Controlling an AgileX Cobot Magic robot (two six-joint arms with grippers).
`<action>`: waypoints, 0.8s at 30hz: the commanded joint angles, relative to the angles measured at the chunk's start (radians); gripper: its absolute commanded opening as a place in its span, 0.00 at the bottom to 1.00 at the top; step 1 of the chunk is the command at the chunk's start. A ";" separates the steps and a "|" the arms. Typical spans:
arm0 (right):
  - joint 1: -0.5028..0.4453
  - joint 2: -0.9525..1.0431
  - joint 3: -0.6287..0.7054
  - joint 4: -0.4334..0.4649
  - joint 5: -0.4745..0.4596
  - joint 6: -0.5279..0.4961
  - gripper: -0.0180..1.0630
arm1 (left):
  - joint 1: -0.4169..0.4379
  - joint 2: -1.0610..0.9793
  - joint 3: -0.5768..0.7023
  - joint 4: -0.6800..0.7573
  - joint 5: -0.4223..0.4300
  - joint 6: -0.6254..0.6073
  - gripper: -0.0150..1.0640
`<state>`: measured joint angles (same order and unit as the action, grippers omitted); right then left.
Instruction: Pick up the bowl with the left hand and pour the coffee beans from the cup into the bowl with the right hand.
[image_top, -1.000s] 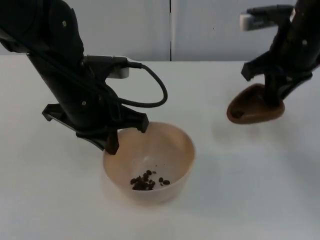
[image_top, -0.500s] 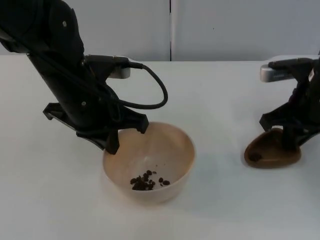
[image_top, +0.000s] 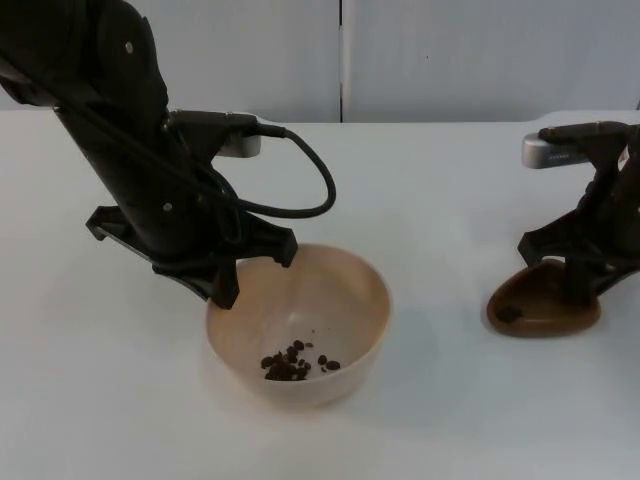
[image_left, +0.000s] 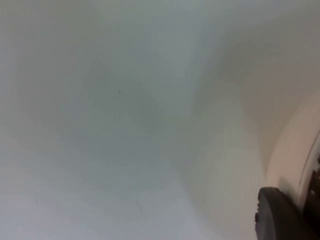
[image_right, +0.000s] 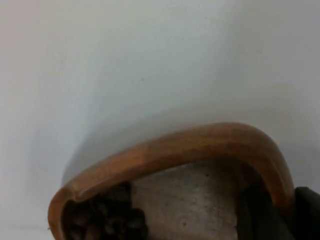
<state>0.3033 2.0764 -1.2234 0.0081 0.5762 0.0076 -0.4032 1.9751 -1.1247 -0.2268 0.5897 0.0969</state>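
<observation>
A cream bowl (image_top: 340, 300) is at the table's front centre with a small heap of coffee beans (image_top: 297, 363) in its bottom. My left gripper (image_top: 226, 288) is shut on the bowl's back-left rim; the bowl's pale wall (image_left: 292, 150) runs beside a black fingertip (image_left: 276, 216). At the right, my right gripper (image_top: 578, 288) is shut on the back rim of a brown wooden cup (image_top: 540, 308) down at the table. A few beans (image_top: 508, 313) lie at the cup's left end. The right wrist view has the cup's rim (image_right: 190, 145) and those beans (image_right: 105, 220) close up.
The white table top (image_top: 430, 200) runs back to the grey partition wall (image_top: 450, 60). Open table lies between the bowl and the cup and in front of both. The left arm's black cable (image_top: 315, 180) loops over the table behind the bowl.
The right gripper has carried the cup right and toward the front, down to the table, and has barely moved in the last half second. The left gripper and bowl stayed put.
</observation>
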 joint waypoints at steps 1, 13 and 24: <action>-0.006 -0.006 0.009 -0.003 -0.005 0.003 0.12 | -0.003 0.014 0.002 -0.004 0.021 0.003 0.01; -0.006 -0.010 0.009 0.022 -0.027 0.037 0.60 | -0.003 0.014 0.002 -0.024 0.021 0.003 0.43; -0.006 -0.013 0.009 0.023 0.020 0.027 0.69 | -0.003 0.006 0.002 -0.027 0.025 -0.024 0.82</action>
<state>0.3033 2.0764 -1.2234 0.0271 0.5801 0.0420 -0.4032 1.9927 -1.1247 -0.2422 0.6096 0.0790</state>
